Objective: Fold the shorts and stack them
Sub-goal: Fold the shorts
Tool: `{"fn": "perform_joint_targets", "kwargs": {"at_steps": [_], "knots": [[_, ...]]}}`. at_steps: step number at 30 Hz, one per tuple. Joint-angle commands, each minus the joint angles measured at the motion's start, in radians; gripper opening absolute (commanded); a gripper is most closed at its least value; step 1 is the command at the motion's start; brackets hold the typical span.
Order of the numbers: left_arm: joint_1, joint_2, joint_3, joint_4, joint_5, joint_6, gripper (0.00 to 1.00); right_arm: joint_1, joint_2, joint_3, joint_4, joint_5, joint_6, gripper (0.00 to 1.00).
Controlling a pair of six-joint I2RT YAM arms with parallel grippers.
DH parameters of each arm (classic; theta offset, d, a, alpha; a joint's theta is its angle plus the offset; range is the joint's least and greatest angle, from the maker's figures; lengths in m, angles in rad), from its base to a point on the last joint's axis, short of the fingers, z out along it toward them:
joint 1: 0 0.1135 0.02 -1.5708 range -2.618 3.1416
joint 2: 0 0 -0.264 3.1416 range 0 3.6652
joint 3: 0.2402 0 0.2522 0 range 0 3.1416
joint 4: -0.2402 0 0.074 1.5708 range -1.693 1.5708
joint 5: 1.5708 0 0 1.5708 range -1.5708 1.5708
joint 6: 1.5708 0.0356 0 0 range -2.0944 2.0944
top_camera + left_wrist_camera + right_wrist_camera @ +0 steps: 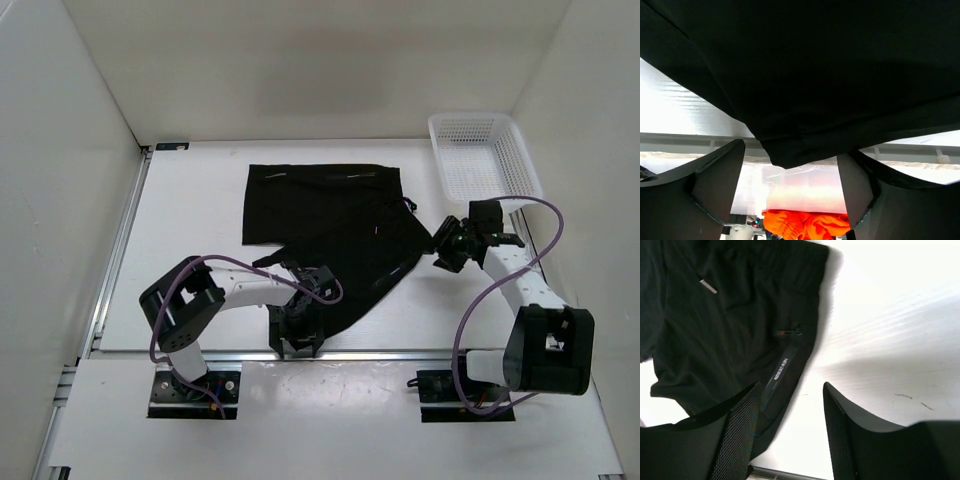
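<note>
The black shorts (330, 230) lay spread but skewed on the table (200, 220), beside the white mesh basket (482, 160) on the side toward the left arm, and nearer the arm bases than the basket was. The right gripper (791, 387) hung over the shorts' edge closest to the basket. Its jaws stood apart above the cloth's border, which reached partway between them, with bare table only on the other side. The left gripper (791, 152) was well apart from the basket, at the far end of the shorts from it. Its jaws were also wide open, with a drooping corner of hem hanging between them, unclamped.

The likeliest fault was a thin grasp. If the left jaws closed on only that tip of hem, the soft cloth could slip out during the lift, or a single layer could come up alone. The right jaws, closing where they hung, would probably catch nothing or only the seam. Either way the fold would probably come out crooked, more so because the garment was already askew.

A narrow strip along the side seam carried small pale lettering (781, 371), too small to read. A small red mark (785, 332) sat near it, and no brand could be made out.
</note>
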State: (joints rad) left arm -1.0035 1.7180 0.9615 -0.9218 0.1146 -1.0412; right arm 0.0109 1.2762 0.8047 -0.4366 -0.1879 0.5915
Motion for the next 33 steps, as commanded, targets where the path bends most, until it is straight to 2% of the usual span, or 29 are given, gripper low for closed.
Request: {"fn": "perform_joint_targets", "kwargs": {"at_steps": [1,3,4,5,6,14,18,22,23,29,33], "knots": [[-0.001,-0.006,-0.004,0.049,-0.047,-0.043,0.84,-0.038,0.063,-0.018,0.071,-0.088,-0.001,0.58],[0.011,0.003,-0.004,0.049,-0.059,-0.043,0.69,-0.038,0.109,-0.018,0.117,-0.097,-0.001,0.56],[0.011,0.003,0.005,0.049,-0.072,-0.043,0.38,-0.038,0.153,-0.009,0.131,-0.097,-0.001,0.56],[0.02,0.003,0.005,0.049,-0.072,-0.043,0.22,-0.038,0.175,-0.009,0.148,-0.11,-0.001,0.55],[0.031,-0.006,0.005,0.049,-0.072,-0.043,0.1,-0.038,0.195,0.005,0.177,-0.11,-0.001,0.55],[0.031,-0.095,0.074,-0.121,-0.202,-0.074,0.1,-0.038,0.357,0.08,0.213,-0.105,-0.019,0.55],[0.031,-0.133,0.097,-0.169,-0.213,-0.065,0.1,-0.038,0.399,0.099,0.249,-0.123,-0.009,0.49],[0.031,-0.175,0.106,-0.216,-0.225,-0.065,0.1,-0.026,0.399,0.087,0.288,-0.193,-0.009,0.07],[0.031,-0.187,0.106,-0.227,-0.234,-0.065,0.1,-0.026,0.399,0.087,0.273,-0.193,-0.009,0.0],[0.031,-0.331,0.047,-0.31,-0.282,-0.126,0.1,-0.015,0.227,0.007,0.155,-0.105,-0.036,0.0],[0.031,-0.44,0.022,-0.328,-0.282,-0.17,0.1,-0.015,0.045,-0.074,0.012,-0.065,-0.045,0.0]]}}
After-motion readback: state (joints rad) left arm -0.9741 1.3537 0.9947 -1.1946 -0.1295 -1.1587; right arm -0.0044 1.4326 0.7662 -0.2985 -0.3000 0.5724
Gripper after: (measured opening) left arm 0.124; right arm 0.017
